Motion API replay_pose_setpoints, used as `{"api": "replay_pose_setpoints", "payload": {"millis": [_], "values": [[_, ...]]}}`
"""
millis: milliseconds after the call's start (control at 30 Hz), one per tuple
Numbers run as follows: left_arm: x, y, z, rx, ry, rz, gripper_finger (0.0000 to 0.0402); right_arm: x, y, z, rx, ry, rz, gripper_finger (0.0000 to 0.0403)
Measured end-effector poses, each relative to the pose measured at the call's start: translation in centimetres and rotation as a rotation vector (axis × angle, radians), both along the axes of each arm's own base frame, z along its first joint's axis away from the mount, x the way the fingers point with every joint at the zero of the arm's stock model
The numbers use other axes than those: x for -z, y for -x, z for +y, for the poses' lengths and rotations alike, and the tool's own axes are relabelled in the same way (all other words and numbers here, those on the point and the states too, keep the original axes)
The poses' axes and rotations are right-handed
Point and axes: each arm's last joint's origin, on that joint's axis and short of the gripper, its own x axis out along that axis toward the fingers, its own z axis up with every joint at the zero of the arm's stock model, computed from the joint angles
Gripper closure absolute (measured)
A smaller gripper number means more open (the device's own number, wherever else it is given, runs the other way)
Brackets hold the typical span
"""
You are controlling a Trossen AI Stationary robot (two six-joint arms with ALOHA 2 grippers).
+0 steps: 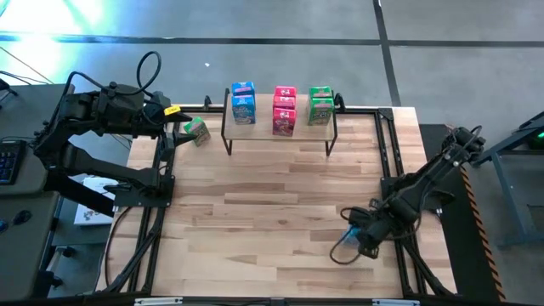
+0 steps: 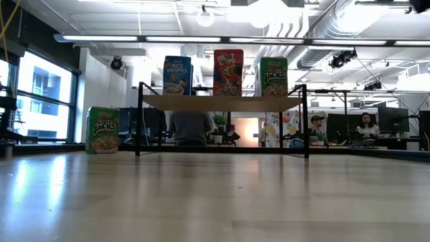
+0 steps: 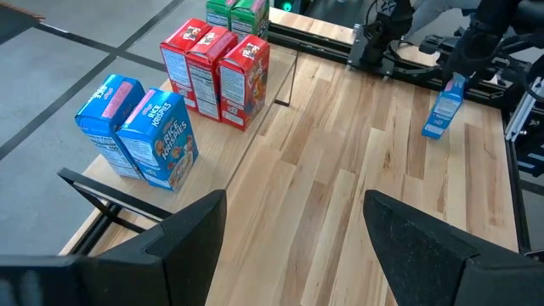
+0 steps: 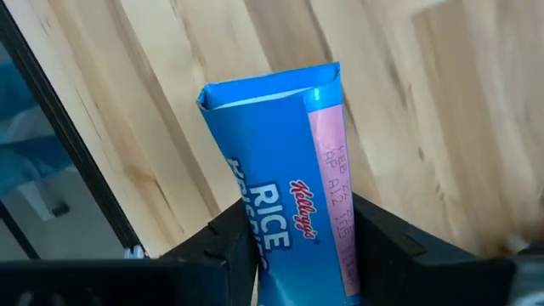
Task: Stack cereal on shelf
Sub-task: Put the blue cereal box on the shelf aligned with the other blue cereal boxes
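Table (image 1: pixel 280 212): we see bare planks between the two arms, with the shelf at the far edge.
Shelf (image 1: pixel 280 129): we count two blue, three red and two green boxes on it, grouped by colour (the blue row has room for a third).
Left arm: it waits at the far left corner; the left gripper (image 3: pixel 293 229) is empty, jaws wide apart, looking along the shelf.
Green box (image 1: pixel 196 130): it stands on the table just left of the shelf, near the left gripper.
Right gripper (image 4: pixel 297 242): near the table's right front edge, its fingers are clamped on the blue box's sides.
Blue box (image 4: pixel 280 187): it stands tilted in those fingers, well apart from the shelf.
Risk: we judge the grip low and the box askew, so it could pivot or slip in a lift; thin card could also crush, and a tilted box might knock its neighbours over when set down.
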Motion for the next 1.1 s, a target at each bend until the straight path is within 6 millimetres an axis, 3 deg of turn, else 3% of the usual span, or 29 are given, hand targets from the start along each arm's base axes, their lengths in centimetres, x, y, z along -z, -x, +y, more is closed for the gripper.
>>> {"api": "replay_pose_setpoints", "payload": {"millis": [333, 767, 1100], "values": [[0.0, 0.0, 0.0, 0.0, 0.0, 0.0, 0.0133, -1.4, -4.0, -3.8, 0.006, 0.022, -0.053, 0.0258], [0.0, 0.0, 0.0, 0.0, 0.0, -0.001, 0.0133, -3.1, -11.4, -9.2, -0.075, 0.112, -0.048, 0.0258], [0.0, 0.0, 0.0, 0.0, 0.0, -0.001, 0.0133, -3.1, -16.8, -13.2, -0.109, 0.178, -0.006, 0.0258]]}}
